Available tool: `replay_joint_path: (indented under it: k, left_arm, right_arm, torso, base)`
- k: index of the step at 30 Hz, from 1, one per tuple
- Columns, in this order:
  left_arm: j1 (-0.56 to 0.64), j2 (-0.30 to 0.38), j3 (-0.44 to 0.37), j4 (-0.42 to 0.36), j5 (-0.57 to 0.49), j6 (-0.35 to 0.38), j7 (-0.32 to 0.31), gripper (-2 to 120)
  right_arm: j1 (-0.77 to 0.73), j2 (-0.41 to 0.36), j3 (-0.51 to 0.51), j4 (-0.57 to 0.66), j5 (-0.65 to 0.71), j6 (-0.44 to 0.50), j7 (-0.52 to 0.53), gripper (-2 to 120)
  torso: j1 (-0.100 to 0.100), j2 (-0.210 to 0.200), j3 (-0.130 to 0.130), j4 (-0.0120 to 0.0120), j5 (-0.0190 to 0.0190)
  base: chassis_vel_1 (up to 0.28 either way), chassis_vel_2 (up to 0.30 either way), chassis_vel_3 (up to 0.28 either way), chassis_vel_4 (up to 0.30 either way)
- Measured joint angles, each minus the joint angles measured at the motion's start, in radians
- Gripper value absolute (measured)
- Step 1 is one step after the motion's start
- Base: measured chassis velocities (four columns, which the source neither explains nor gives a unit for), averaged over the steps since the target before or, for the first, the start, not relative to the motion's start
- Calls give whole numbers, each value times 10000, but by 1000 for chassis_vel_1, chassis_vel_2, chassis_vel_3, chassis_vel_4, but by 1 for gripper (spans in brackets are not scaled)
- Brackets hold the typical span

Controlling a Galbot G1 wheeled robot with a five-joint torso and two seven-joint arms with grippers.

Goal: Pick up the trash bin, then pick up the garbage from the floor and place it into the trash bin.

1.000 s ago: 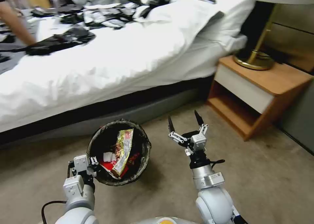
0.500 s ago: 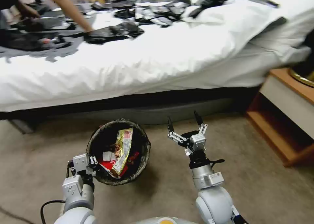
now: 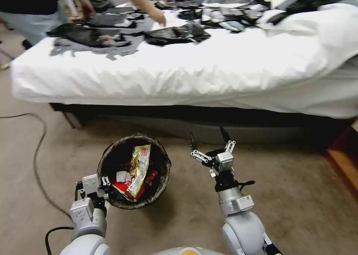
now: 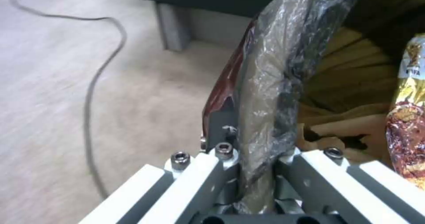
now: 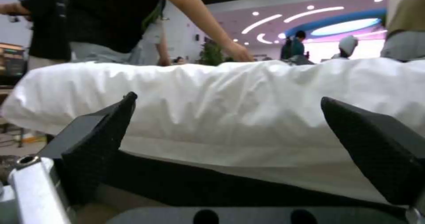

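Note:
The trash bin, round with a dark bag folded over its rim, hangs just above the carpet at my lower left. My left gripper is shut on its near rim; in the left wrist view the bagged rim runs up from between the jaws of that gripper. Garbage lies inside the bin: a gold snack wrapper, red-and-white cartons and brown scraps. To the right of the bin, my right gripper is raised, open and holding nothing, facing the bed.
A bed with white sheets spans the view ahead, with black clothing on top. Its dark base and a leg stand close in front. A cable trails over the carpet at left. A wooden nightstand edge is at right.
The whole picture has slid to the right, so the camera has turned left; the lamp and most of the nightstand have left the view. Both arms and the held bin keep their pose.

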Motion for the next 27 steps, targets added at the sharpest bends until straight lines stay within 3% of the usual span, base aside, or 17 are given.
replay_joint_path:
  k: [27]
  left_arm:
    - [135,-20,-51,-270,-3,27,-1,0]
  right_arm:
    - [-51,2,4,55,-26,9,-60,100]
  torso:
    - [-1,0,0,-2,0]
  base:
    - [128,123,125,126]
